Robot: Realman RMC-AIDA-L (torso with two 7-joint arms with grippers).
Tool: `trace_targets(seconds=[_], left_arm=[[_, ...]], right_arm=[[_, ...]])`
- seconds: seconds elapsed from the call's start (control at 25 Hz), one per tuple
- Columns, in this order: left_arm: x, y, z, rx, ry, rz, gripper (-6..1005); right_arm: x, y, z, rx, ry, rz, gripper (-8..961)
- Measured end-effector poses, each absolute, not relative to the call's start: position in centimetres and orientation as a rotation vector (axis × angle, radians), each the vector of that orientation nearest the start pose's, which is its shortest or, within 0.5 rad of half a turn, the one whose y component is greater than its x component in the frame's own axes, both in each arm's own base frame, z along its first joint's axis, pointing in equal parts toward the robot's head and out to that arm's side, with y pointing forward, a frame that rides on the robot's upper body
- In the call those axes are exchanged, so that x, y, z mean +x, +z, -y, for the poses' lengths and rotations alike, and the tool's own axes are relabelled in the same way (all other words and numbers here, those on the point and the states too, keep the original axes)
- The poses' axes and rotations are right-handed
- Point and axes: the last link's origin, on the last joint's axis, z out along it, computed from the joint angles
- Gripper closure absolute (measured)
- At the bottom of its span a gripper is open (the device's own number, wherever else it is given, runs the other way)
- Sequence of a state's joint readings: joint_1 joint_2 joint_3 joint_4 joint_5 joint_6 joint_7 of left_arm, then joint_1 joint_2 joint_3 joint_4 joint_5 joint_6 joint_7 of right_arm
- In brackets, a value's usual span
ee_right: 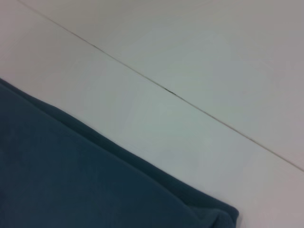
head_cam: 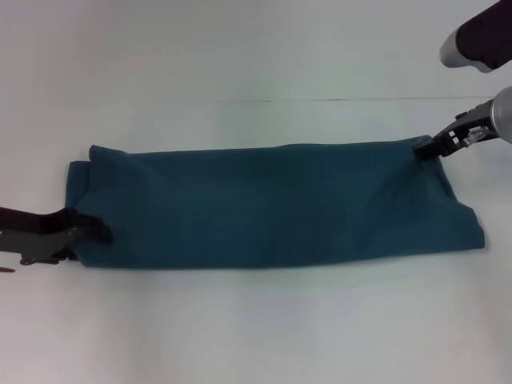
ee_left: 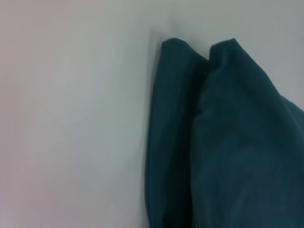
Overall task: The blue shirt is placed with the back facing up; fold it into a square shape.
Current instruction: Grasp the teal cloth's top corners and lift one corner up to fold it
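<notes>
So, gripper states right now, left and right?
Left gripper: at the blue shirt's near left corner; grip cannot be told.
Right gripper: at its far right corner; cannot be told.

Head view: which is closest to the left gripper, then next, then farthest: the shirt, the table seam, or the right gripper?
From the left gripper, at the shirt's near left end:
1. Shirt: right at its tip, spread across the middle.
2. Table seam: the thin line beyond the shirt's far edge.
3. Right gripper: at the shirt's far right corner.
</notes>
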State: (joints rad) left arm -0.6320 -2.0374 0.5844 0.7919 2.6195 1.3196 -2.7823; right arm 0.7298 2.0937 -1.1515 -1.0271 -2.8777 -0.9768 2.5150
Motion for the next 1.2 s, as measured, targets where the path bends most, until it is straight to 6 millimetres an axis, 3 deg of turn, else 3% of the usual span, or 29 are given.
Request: trace_targets(seconds=[0.24, 0.64, 0.88, 1.0, 1.2], left_arm=[[-31.6, 3.8, -37.3, 2.397, 0.229, -2.67, 483], [-31.3, 3.7, -37.4, 2.501, 0.215, -2.572, 722], [-29.6, 4.1, -37.8, 2.546, 0.264, -2.455, 908], [-28.7, 4.4, -38.3, 2.571, 0.295, -2.405, 920], [-27.0, 5.0, -39.4, 2.609, 0.309, -2.339, 928]], right_arm=[[22.0, 3.4, -44.3, -2.139, -0.318, -0.781, 69], [22.7, 4.1, -43.4, -2.132, -0.239, -0.839, 77], [23.1, 4.8, -42.1, -2.154, -0.059, -0.866, 82], [23.9, 4.9, -41.4, -2.166, 0.076, -0.873, 84], [25.7, 3.6, -39.9, -2.165, 0.385, -0.805, 272]])
